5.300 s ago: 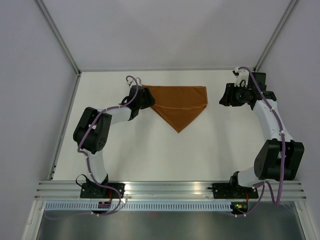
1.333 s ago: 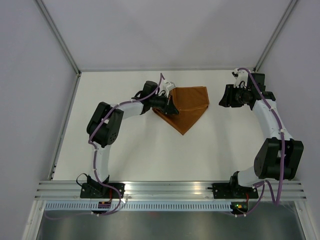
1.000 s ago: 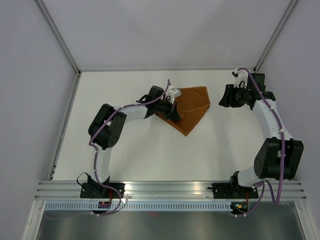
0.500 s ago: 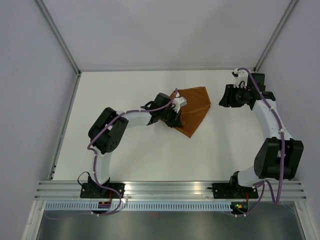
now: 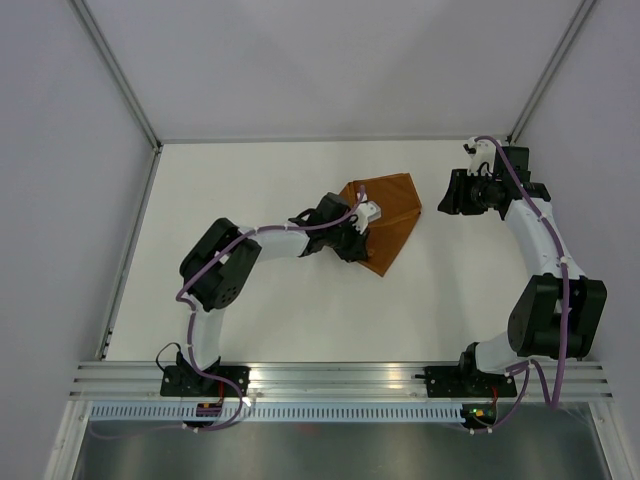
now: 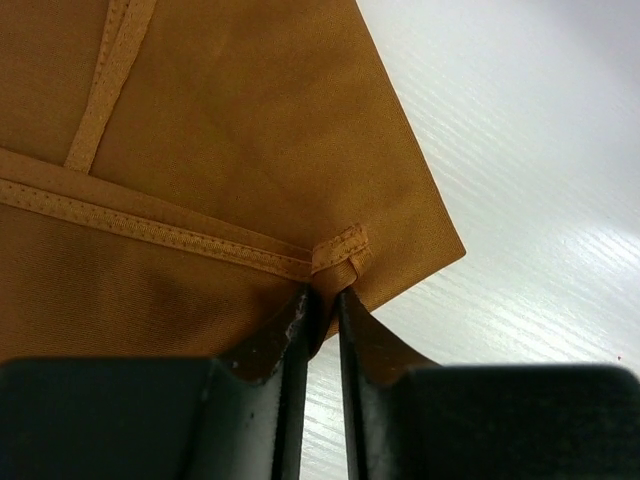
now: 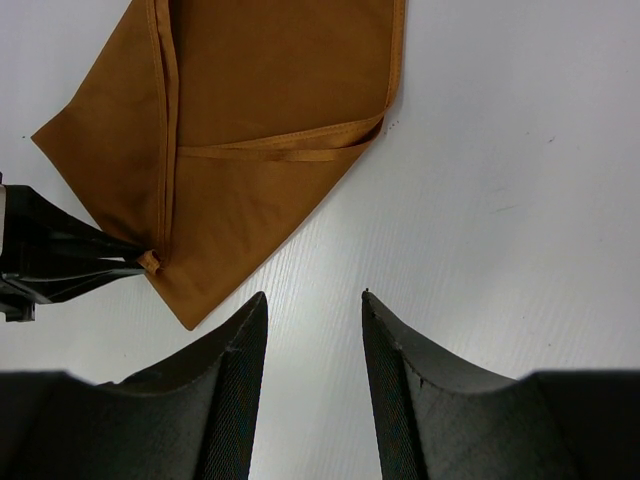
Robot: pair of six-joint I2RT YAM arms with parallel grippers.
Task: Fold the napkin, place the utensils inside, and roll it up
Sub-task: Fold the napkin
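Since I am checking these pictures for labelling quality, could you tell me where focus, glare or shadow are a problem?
Left wrist: the rust-orange cloth napkin is sharp to the stitching, the dark left end effector is blurred, and glare streaks the white table. Right wrist: the right end effector is soft-edged, light even. Top external: even light, faint shadows only.

This looks like a robotics lab cell: a white worktop [image 5: 300, 320] enclosed by plain grey panels [image 5: 60, 200] and metal posts [image 5: 118, 75], with an aluminium rail [image 5: 340, 375] at 6 o'clock carrying two cabled arms [image 5: 545, 240].
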